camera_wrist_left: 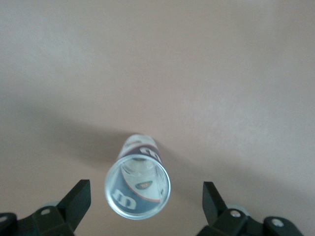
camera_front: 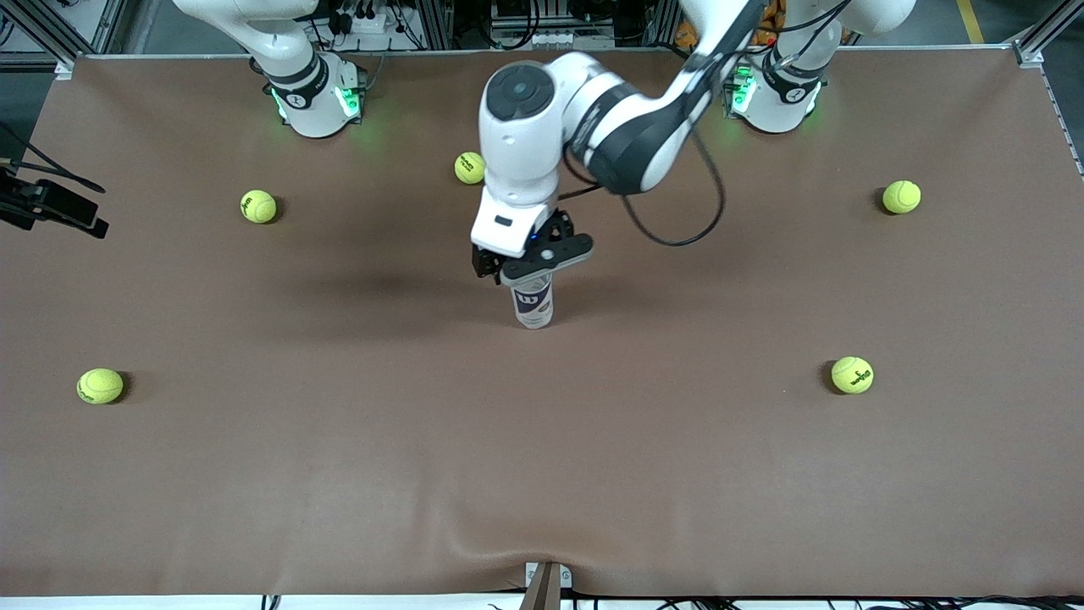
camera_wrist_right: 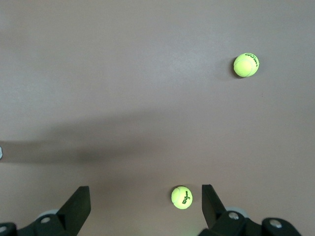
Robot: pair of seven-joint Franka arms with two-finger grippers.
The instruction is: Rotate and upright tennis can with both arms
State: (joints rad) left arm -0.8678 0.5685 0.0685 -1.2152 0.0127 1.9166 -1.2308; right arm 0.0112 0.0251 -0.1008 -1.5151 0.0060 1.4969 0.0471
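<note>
The tennis can stands upright on the brown table mat near the middle, its white and navy "W" label facing the front camera. My left gripper hangs straight above its top, fingers open. In the left wrist view I look down into the can's open silver rim; it sits between the spread fingers of the left gripper, touching neither. My right gripper is open and empty, high above bare mat with a tennis ball below, close to one finger. It is at the left edge of the front view.
Several yellow-green tennis balls lie scattered on the mat, among them one near the left arm's wrist, one toward the right arm's end and one toward the left arm's end. A black device juts in at the right arm's end.
</note>
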